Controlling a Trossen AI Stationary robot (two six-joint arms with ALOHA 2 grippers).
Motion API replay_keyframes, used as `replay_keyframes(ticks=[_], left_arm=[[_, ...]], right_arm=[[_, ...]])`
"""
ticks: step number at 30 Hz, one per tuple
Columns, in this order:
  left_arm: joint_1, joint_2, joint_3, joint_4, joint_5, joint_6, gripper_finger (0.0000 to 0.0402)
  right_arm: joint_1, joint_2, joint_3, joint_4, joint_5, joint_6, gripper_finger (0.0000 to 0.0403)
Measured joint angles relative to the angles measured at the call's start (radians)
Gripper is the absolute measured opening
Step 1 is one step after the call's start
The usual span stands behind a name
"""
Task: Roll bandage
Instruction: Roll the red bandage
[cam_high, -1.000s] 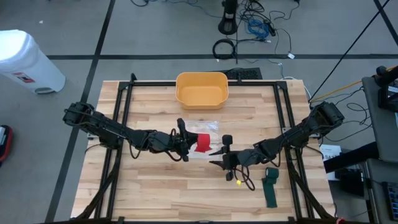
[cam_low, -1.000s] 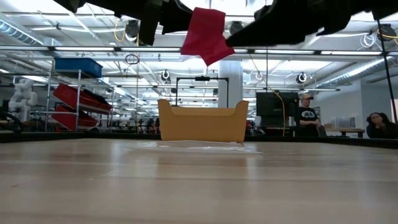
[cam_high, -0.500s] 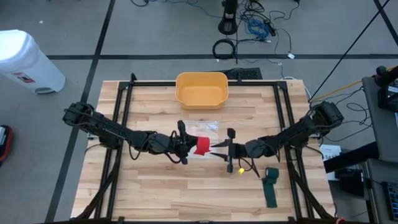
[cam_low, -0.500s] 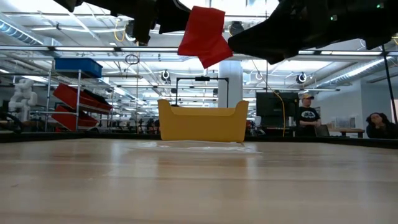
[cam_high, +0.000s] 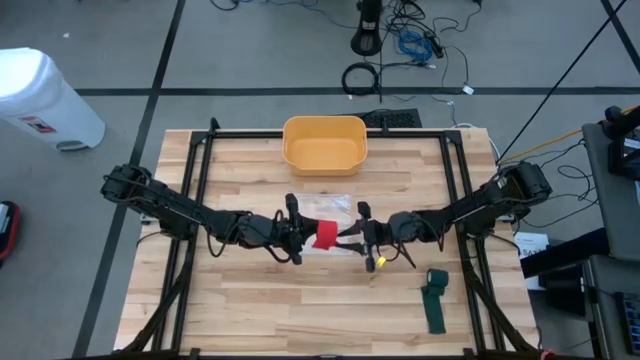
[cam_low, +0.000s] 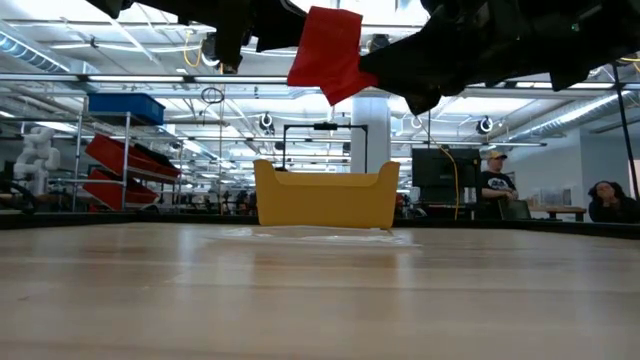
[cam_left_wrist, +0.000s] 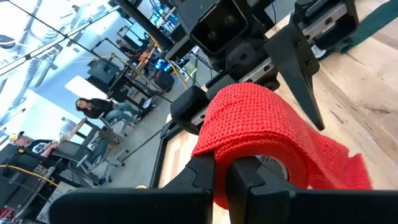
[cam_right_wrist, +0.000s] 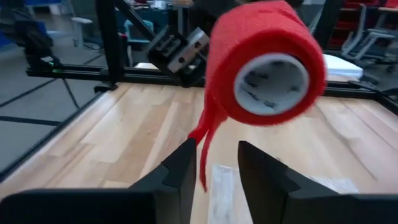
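Observation:
A red bandage roll (cam_high: 325, 235) with a white core (cam_right_wrist: 272, 81) hangs above the table's middle, and my left gripper (cam_high: 300, 234) is shut on it. The core's open end faces my right gripper (cam_high: 348, 235). A loose red tail (cam_right_wrist: 205, 140) hangs down from the roll. My right gripper (cam_right_wrist: 217, 171) is open and level just right of the roll. Its fingers stand on either side of the tail, and I see no contact. In the low view the roll (cam_low: 325, 50) is high above the table. My left gripper holds the roll by its wall (cam_left_wrist: 221, 163) at the end nearest that gripper. One finger (cam_left_wrist: 252, 177) reaches into the core and the other (cam_left_wrist: 199, 180) lies outside on the red wrap. The fingers come level from the table's left. The roll is lifted clear, its axis about level and its tail slack.
A yellow bin (cam_high: 324, 121) stands at the far middle of the table. A clear plastic wrapper (cam_high: 335, 205) lies between the bin and the grippers. A dark green bandage (cam_high: 435, 300) lies near the front right. People sit in the room beyond the table (cam_low: 492, 185).
My right gripper has gone toward the table's far edge, up to the red roll, and has rolled about its own axis. Its fingers now stand by the hanging tail. The roll and my left gripper have stayed in place.

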Motion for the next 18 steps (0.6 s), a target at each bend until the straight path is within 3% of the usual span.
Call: replay_keyframes(ticks=[10, 18], left_arm=[[0.002, 0.0, 0.0, 0.023, -0.007, -0.002, 0.0013], [-0.005, -0.005, 0.001, 0.094, -0.008, -0.027, 0.0013]], right_arm=[[-0.003, 0.0, 0.041, -0.079, -0.009, -0.017, 0.0008], [-0.003, 0.0, 0.042, -0.188, 0.011, 0.099, 0.0]])
